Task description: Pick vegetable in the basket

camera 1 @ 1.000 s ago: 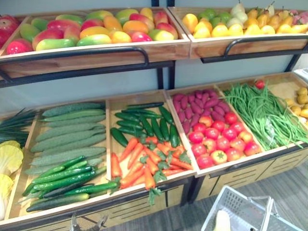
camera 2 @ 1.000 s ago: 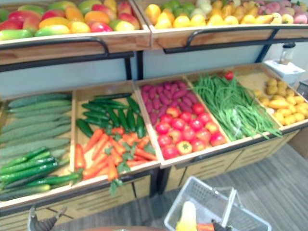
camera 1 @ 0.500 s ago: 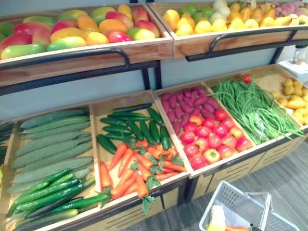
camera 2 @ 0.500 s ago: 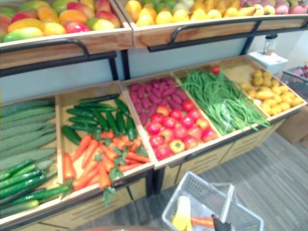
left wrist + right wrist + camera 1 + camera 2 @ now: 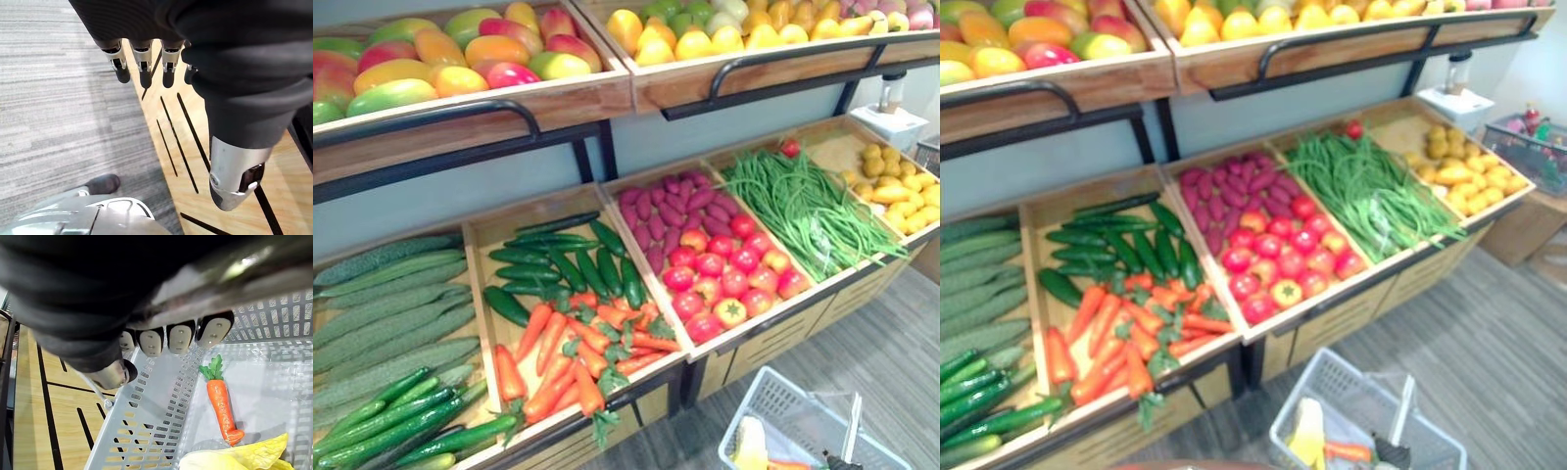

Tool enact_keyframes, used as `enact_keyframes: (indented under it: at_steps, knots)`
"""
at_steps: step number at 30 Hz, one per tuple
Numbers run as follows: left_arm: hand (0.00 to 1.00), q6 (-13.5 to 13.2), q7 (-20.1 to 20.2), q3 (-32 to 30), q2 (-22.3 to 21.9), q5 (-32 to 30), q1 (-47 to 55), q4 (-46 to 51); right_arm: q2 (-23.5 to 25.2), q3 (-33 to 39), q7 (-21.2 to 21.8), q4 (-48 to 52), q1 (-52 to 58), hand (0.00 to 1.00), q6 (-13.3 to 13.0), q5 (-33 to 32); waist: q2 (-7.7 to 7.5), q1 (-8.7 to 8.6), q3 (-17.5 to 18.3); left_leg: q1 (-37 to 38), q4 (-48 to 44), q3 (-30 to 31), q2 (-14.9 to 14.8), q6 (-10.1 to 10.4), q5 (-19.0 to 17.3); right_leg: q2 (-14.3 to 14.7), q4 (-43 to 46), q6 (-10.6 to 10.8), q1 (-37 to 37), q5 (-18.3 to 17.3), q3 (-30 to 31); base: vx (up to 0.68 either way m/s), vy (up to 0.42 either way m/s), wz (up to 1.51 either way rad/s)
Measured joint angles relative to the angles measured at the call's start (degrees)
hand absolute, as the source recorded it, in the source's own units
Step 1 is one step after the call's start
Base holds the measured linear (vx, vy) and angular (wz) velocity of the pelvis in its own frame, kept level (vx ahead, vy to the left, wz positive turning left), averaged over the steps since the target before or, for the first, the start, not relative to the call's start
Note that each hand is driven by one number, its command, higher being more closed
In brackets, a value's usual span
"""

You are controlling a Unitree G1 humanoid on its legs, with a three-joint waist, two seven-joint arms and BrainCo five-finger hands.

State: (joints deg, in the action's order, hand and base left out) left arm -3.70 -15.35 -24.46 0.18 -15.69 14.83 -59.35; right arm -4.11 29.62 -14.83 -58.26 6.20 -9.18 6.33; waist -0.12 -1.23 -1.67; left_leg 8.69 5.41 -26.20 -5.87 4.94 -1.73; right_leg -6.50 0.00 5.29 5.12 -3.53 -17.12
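Right hand (image 5: 178, 338) stays curled round the handle (image 5: 1403, 399) of the basket (image 5: 146, 421), where a carrot (image 5: 221, 404) lies by the side wall beside a cabbage (image 5: 234, 458); left hand (image 5: 143, 61) hangs slack and empty, and has dropped while the view has swung right along the stand (image 5: 1430, 274), so another pick likely awaits.

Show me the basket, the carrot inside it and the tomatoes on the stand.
basket (image 5: 151, 406): right wrist view, on its perforated side wall.
carrot (image 5: 220, 404): right wrist view, middle of its orange body.
tomatoes (image 5: 710, 264): left eye view, centre of the red pile.
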Motion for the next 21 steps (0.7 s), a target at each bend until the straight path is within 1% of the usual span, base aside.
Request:
enact_keyframes:
  at_steps: [1,3,4,5,6,7,8,9,10,11,12,13,14,15,16,17,18,19,20,21]
  knots:
    - [0.0,0.0,0.0,0.0,0.0,0.1,0.0,0.0,-0.3,-0.3,0.1,-0.6,-0.5,1.0,0.0,0.0,-0.09,-0.02,-0.4,0.2,-0.5,-0.5,-0.1,0.1,-0.4,0.1,0.1,0.0,0.0,0.0,0.6,0.03,-0.004,-0.45]
    - [0.0,0.0,0.0,0.9,0.3,1.5,-0.1,0.0,-0.7,-0.8,0.5,-1.1,-2.0,1.0,0.3,0.2,-0.09,0.08,-2.0,-0.7,-7.0,-2.4,-1.6,0.3,-4.3,0.2,0.9,-0.1,-0.2,0.0,3.5,0.02,-0.008,-0.6]
    - [0.0,0.0,0.0,1.3,0.3,1.6,-0.1,0.0,-0.8,-0.8,0.5,-1.1,-2.4,1.0,0.3,0.3,0.02,0.2,-2.5,-0.9,-8.7,-2.5,-1.9,0.0,-5.2,0.3,1.5,-0.1,-0.6,0.0,4.5,0.01,-0.01,-0.88]
    - [0.0,0.0,0.0,2.0,0.4,1.6,-0.1,-0.1,-1.2,-1.0,0.5,-1.1,-3.3,1.0,0.4,0.4,0.24,0.69,-2.8,-2.3,-12.5,-1.0,-2.5,-0.4,-6.7,0.5,3.2,-0.1,-2.6,0.0,7.4,0.01,-0.048,-1.13]
    - [0.0,0.0,0.0,2.5,0.3,1.6,-0.7,-0.1,-1.7,-1.5,0.6,-1.1,-4.3,1.0,0.4,0.5,0.6,1.32,-3.4,-4.4,-16.6,3.8,-3.0,-0.8,-8.8,0.8,5.3,-0.2,-4.9,0.0,10.4,0.0,-0.052,-1.21]
    - [0.0,0.0,0.0,2.9,0.2,1.6,-1.2,-0.1,-2.0,-2.0,0.6,-1.1,-4.7,1.0,0.4,0.5,1.06,1.52,-3.9,-5.4,-18.4,6.9,-3.2,-0.7,-10.1,0.9,6.2,-0.2,-5.8,0.0,11.7,-0.03,-0.022,-1.19]
    - [0.0,-0.1,0.0,4.4,0.0,1.9,-2.0,-0.1,-2.8,-3.1,0.7,-1.0,-5.0,1.0,0.4,0.5,2.18,1.48,-4.9,-6.2,-20.7,12.0,-3.6,0.1,-13.2,1.8,7.6,-0.1,-7.2,0.0,13.6,-0.08,0.07,-1.07]
    - [0.0,-0.1,0.0,6.0,0.3,1.9,-3.4,-0.3,-2.7,-3.2,0.7,-0.2,-4.8,1.0,0.5,0.5,2.67,1.0,-5.3,-6.4,-21.1,12.5,-4.1,0.6,-15.8,2.7,8.9,0.2,-8.9,0.2,15.7,-0.1,0.102,-1.0]
    - [0.0,-0.1,0.0,6.7,1.1,1.9,-4.1,-0.7,-2.0,-3.5,0.8,0.5,-4.6,1.0,0.5,0.5,1.94,0.73,-5.7,-6.3,-21.6,11.6,-4.0,0.4,-15.9,2.6,9.4,0.7,-9.5,0.5,16.7,-0.13,0.108,-0.84]
    - [0.0,0.1,0.1,8.6,2.7,1.9,-5.5,-1.7,-0.5,-4.8,0.8,3.3,-3.3,1.0,0.4,0.5,0.59,-0.17,-6.1,-6.4,-21.7,9.7,-3.7,0.1,-16.1,2.1,10.2,1.5,-10.9,1.0,18.4,-0.11,0.085,-0.65]
    - [0.0,0.6,0.8,9.5,3.7,1.8,-5.9,-2.4,0.1,-5.8,0.8,4.7,-2.6,1.0,0.3,0.5,-0.16,-0.38,-6.3,-6.3,-21.7,8.3,-3.6,-0.1,-16.2,2.1,10.7,1.8,-12.0,1.7,19.2,-0.18,0.123,-1.28]
    - [0.0,0.7,0.8,11.0,4.7,1.8,-6.2,-2.8,1.4,-7.6,0.7,7.3,-1.6,1.0,0.2,0.5,-1.04,-0.22,-6.7,-6.6,-21.4,3.1,-4.1,-1.1,-15.9,3.0,10.5,1.7,-16.0,7.0,18.7,-0.15,0.127,-1.38]
    - [0.0,0.7,0.7,10.6,4.5,1.8,-6.3,-2.8,1.5,-8.1,0.7,8.1,-1.7,1.0,0.2,0.5,-0.15,-0.24,-6.9,-6.8,-20.9,1.3,-5.0,-1.8,-15.4,3.5,8.5,1.5,-16.5,10.3,16.9,-0.25,0.169,-1.74]
    - [0.0,0.8,0.7,10.7,4.5,1.8,-6.1,-2.3,1.5,-8.9,0.4,8.7,-2.5,1.0,0.1,0.5,-0.78,-0.37,-8.8,-6.1,-19.3,-2.6,-5.2,-2.9,-14.2,1.7,15.7,-2.7,-18.5,8.1,7.9,-0.2,0.127,-1.35]
    - [0.0,0.9,1.0,10.8,4.9,1.7,-6.4,-2.1,0.7,-8.6,-0.1,9.4,-2.2,1.0,0.1,0.7,-1.02,-0.74,-10.0,-5.2,-18.2,-5.2,-4.8,-3.4,-13.3,-2.3,26.7,-6.1,-20.0,3.4,0.0,-0.22,0.134,-1.16]
    - [0.0,0.9,1.0,10.8,5.1,1.7,-6.3,-2.1,0.1,-8.5,-0.1,9.7,-1.8,1.0,0.1,1.3,-1.34,-0.78,-10.0,-5.1,-18.5,-6.3,-4.9,-3.6,-13.2,-4.2,31.2,-6.1,-20.0,2.6,-2.5,-0.11,0.098,-0.98]
    - [0.0,1.0,1.0,10.8,5.4,1.6,-6.0,-2.1,-0.5,-8.8,-0.1,9.7,-1.3,1.0,0.1,2.5,-2.02,-0.76,-10.0,-4.4,-19.2,-8.6,-5.2,-3.7,-13.2,-7.2,37.9,-6.2,-19.4,2.1,-5.3,-0.08,0.076,-0.84]
    - [0.0,1.0,1.0,10.8,5.8,1.6,-6.0,-2.0,-0.5,-9.0,-0.1,9.7,-1.1,1.0,0.2,2.7,-2.61,-0.74,-10.0,-4.2,-20.2,-10.2,-5.5,-3.7,-13.2,-9.1,40.4,-6.2,-18.5,2.2,-6.7,-0.05,0.013,-0.99]
    - [0.0,1.0,1.0,10.7,6.5,1.5,-6.0,-2.0,-0.5,-9.4,0.0,9.7,-1.4,1.0,0.1,2.7,-3.89,-0.93,-10.1,-3.4,-21.1,-12.0,-5.4,-3.6,-13.3,-9.5,39.7,-6.2,-18.6,2.9,-8.4,-0.09,-0.016,-1.08]
    - [0.0,1.1,1.2,10.6,6.3,1.3,-6.2,-1.8,-0.7,-9.4,0.3,9.5,-2.1,1.0,0.2,2.8,-2.8,-1.12,-9.8,-2.9,-19.6,-13.0,-5.6,-3.8,-13.1,-7.3,35.4,-6.5,-17.4,3.9,-10.7,-0.11,-0.022,-1.05]
